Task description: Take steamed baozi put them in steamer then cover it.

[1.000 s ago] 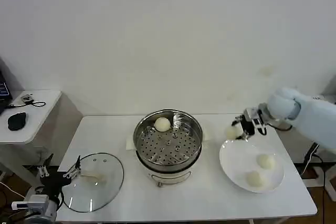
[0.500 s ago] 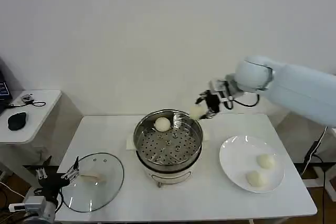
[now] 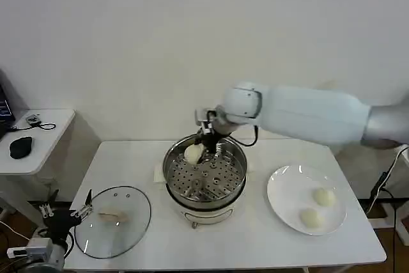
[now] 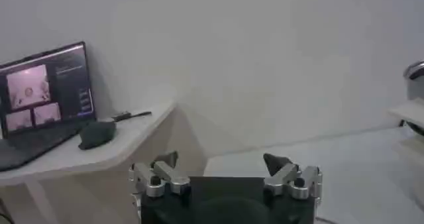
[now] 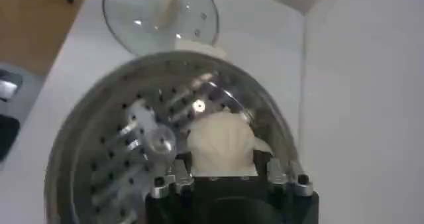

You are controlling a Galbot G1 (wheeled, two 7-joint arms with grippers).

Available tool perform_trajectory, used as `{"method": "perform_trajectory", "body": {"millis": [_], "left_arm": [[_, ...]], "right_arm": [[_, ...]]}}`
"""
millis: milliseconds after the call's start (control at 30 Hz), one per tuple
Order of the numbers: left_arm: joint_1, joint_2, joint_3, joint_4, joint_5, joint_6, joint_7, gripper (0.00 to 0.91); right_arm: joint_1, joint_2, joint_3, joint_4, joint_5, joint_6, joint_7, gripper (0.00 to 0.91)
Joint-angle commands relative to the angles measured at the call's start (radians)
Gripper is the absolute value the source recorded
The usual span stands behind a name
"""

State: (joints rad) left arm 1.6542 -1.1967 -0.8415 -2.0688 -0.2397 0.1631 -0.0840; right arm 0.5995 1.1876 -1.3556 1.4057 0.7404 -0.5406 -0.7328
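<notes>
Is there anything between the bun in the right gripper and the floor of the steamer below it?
Nothing visible blocks it. The right gripper holds a bun over the open steamer, with the perforated tray below. The lid lies aside on the table.

Four baozi are visible: one baozi (image 3: 193, 153) over the far side of the steamer, held in the right gripper (image 3: 206, 147), one in the steamer, partly hidden behind it, and two more, a far baozi (image 3: 324, 197) and a near baozi (image 3: 311, 218), on the one white plate (image 3: 284, 193) at the right. There is one steamer (image 3: 204, 177) in the middle and one cover (image 3: 114, 221) at the near left. One left gripper (image 3: 64, 215) sits at the near left corner.
</notes>
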Motion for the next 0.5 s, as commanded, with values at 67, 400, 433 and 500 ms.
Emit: {"method": "perform_trajectory", "body": {"millis": [67,400,433,500], "left_arm": [[0.001,-0.001,-0.003,0.003,-0.003,-0.002,0.000,0.907],[-0.001,-0.002,-0.007,0.002,-0.001,-0.001,-0.001,0.907],[-0.001,-0.003,-0.006,0.002,-0.002,-0.001,-0.001,0.907],[-0.001,-0.004,-0.006,0.003,-0.002,-0.002,-0.001,0.907]], "right_arm": [[-0.069,0.104,-0.006,-0.081,0.034,-0.058,0.034,0.625],[-0.099,0.120,0.003,-0.113,-0.003,-0.071,0.038,0.625],[-0.101,0.121,0.003,-0.114,-0.006,-0.072,0.037,0.635],[-0.104,0.121,0.002,-0.116,-0.013,-0.073,0.037,0.665]]}}
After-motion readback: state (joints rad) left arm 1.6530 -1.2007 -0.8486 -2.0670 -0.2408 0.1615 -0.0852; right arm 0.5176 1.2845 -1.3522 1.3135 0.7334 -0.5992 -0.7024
